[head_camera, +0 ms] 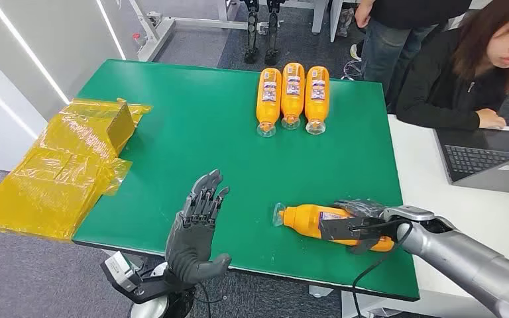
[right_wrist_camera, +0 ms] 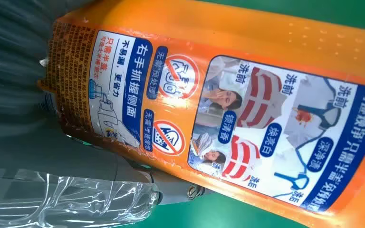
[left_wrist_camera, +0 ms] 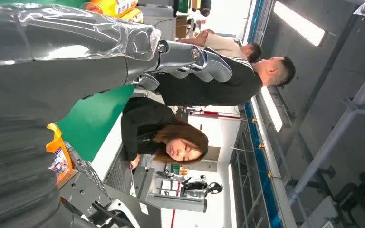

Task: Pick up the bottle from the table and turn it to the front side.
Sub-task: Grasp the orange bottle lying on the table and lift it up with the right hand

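Bottle [head_camera: 308, 219] in orange plastic lies on its side near the front edge of the green table [head_camera: 192, 132], clear cap pointing toward my left, as my right hand [head_camera: 358, 227] wraps its dark fingers around the bottle's base end. My grip is closed on it; the bottle still rests on the green surface. Close up from my right wrist, its printed label [right_wrist_camera: 228, 128] faces the camera, with blue panels, red-and-white warning circles and small pictures of laundry, while my thumb [right_wrist_camera: 171, 192] lies just beside the bottle's lower edge.

My left hand [head_camera: 195, 228] stands upright over the table's front edge, palm raised, fingers apart and holding nothing, well apart from the bottle.

Three more orange bottles [head_camera: 292, 96] lie side by side at the far edge of the table, caps toward me, touching or nearly so. Crumpled yellow plastic wrapping [head_camera: 66, 165] hangs over the table's left side.

At a white desk [head_camera: 477, 212] adjoining the table on my right, a person in a black top [head_camera: 451, 79] sits before an open laptop [head_camera: 487, 162]. Another person in jeans [head_camera: 384, 40] stands behind.
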